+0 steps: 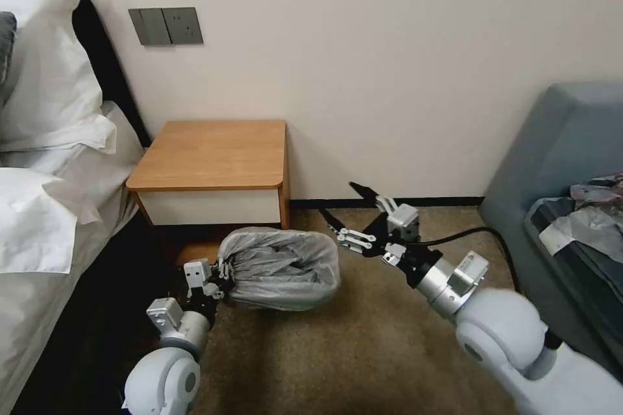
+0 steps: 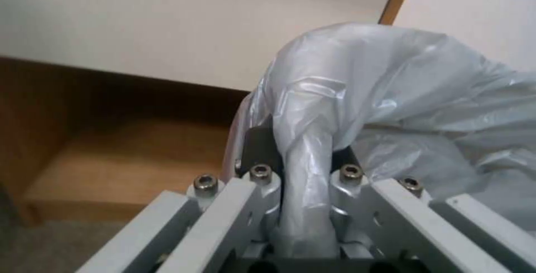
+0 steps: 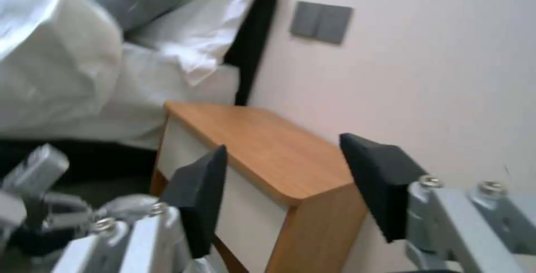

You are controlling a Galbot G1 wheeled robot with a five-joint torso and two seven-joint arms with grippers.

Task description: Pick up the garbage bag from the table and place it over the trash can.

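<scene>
The bag (image 1: 282, 266) is light, soft and slippery, so keep your left gripper (image 1: 222, 270) pinching its gathered edge while your right gripper (image 1: 344, 213) stands open.

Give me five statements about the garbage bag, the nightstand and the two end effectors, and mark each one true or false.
1. The garbage bag lies on top of the table. False: it is draped over the trash can on the carpet in front of the table, and the tabletop is bare.
2. The left end effector is shut on a pinch of the bag at the bin's left side. True.
3. The right end effector grips the bag too. False: it is open and holds nothing, just off the bin's right side.
4. The bag covers the trash can's sides. True.
5. The wall switch plate is above the sofa. False: it is above the table, near the bed.
</scene>
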